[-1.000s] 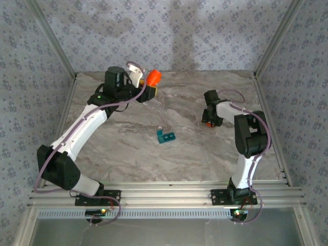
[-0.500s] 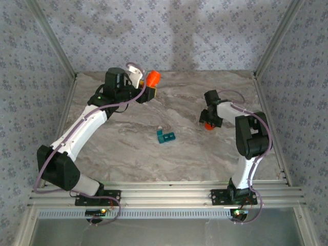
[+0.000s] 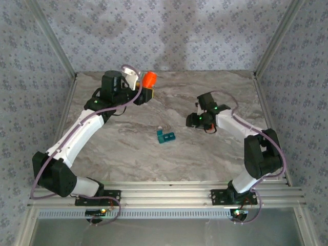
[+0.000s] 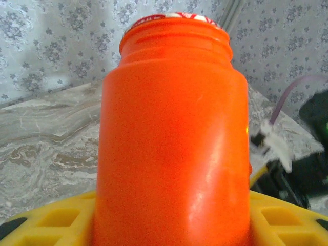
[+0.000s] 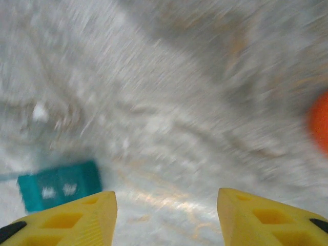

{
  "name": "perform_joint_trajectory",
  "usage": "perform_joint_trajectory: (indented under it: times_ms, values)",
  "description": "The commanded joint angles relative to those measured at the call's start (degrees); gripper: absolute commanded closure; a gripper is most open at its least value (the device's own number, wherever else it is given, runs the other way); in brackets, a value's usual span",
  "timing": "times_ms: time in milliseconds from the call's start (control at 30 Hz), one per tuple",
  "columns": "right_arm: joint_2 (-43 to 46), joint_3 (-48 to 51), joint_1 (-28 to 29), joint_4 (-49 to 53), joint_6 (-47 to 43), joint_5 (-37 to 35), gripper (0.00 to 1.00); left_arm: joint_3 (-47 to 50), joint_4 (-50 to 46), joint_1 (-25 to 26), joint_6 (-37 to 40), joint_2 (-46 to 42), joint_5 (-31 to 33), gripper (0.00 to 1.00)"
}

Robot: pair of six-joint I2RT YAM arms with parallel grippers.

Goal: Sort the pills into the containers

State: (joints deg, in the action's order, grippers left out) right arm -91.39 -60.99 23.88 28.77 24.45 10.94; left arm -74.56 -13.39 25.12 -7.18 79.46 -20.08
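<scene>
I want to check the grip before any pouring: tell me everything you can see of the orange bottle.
The orange bottle is a glossy, opaque plastic cylinder with a slightly narrower, ridged neck. It has no cap, and something white and red shows at its mouth. The left gripper holds it low on the body between its yellow jaws, mouth pointing away from the wrist, at the far left part of the table. It does not touch the table.
</scene>
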Motion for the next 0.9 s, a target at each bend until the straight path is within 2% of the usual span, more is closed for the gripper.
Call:
perform_joint_trajectory:
  times_ms: [0, 167, 367, 500, 867]
  values:
    - [1.0, 2.3, 4.5, -1.3, -1.1, 5.1, 0.54, 1.1, 2.5, -0.3, -2.0, -2.8, 1.5, 1.0]
    - [-1.0, 3.7, 11.3, -3.6, -0.6, 6.1, 0.65, 2.1, 2.7, -0.2, -3.1, -4.3, 2.5, 1.0]
    - [-6.0, 2.9, 16.0, -6.9, 0.8, 6.5, 0.75, 3.3, 2.2, -0.2, -3.3, -6.1, 3.6, 1.0]
    - [-9.1, 1.3, 17.3, -7.9, 1.4, 6.9, 0.78, 3.6, 1.7, -0.2, -3.3, -6.9, 4.0, 1.0]
    - [-14.2, -3.5, 18.4, -8.1, 1.8, 7.2, 0.79, 4.0, 0.5, -0.2, -2.3, -8.0, 4.7, 1.0]
